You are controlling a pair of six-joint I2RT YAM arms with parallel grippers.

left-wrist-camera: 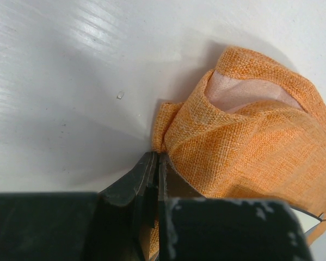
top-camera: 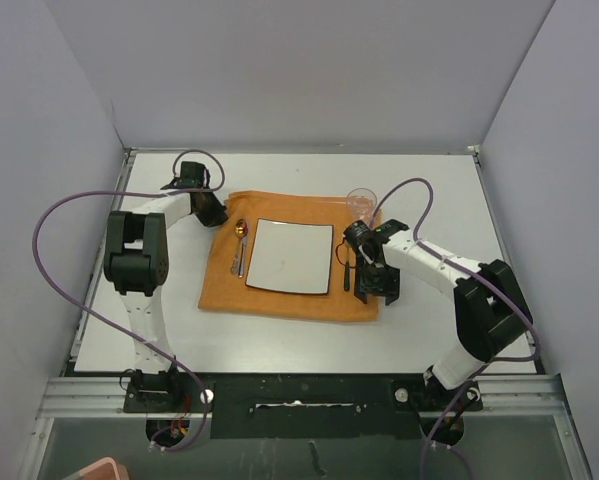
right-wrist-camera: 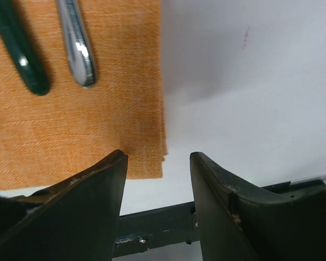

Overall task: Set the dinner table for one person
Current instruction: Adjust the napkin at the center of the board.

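Cloth [top-camera: 279, 300] on worktop [top-camera: 279, 345] — left end effector [left-wrist-camera: 155, 163] clamped on its corner, right end effector [right-wrist-camera: 158, 156] apart.

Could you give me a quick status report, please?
Left gripper shut on orange mat's far-left corner. Right gripper open, empty, above mat's near-right corner. Dinner table: plate centred on mat, spoon left, glass far-right. Nothing blocking.

orange mat [top-camera: 289, 305]: woven cloth, mostly flat; its 10 o'clock corner bunched and raised, pale lining showing
plate [top-camera: 290, 257]: white, square, dark-edged; on the mat's middle
spoon [top-camera: 240, 247]: on the mat at the plate's 9 o'clock; golden bowl toward 12
glass [top-camera: 361, 203]: clear; at the plate's 1 o'clock
dark green handle [right-wrist-camera: 18, 49]: beside a steel handle [right-wrist-camera: 78, 46]; both on the mat, plate's 3 o'clock
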